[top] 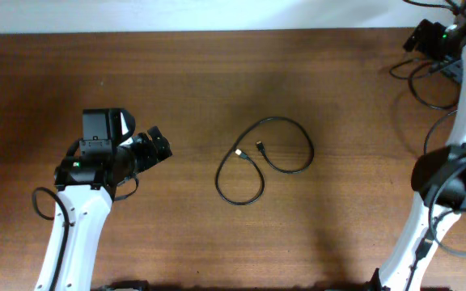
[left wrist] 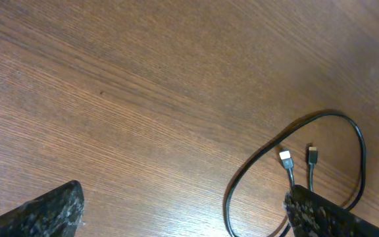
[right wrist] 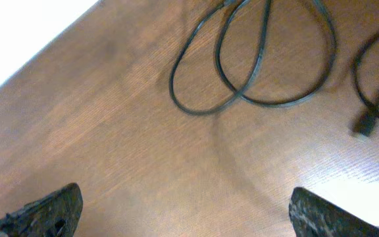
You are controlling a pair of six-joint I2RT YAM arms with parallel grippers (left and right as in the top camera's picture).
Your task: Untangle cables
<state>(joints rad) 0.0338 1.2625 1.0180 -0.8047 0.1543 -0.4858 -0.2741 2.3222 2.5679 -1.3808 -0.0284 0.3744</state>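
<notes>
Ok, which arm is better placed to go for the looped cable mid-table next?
Left, probably. The left hand, open, faces the cable from close by, and its wrist view shows both plugs. The right hand, also open, is off at the far right corner of the table.

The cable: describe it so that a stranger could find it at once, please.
Near the middle of the brown wooden table lies a thin black cable in two loose loops. Unlike the thicker wires on the arms, it lies free, with two small plugs.
</notes>
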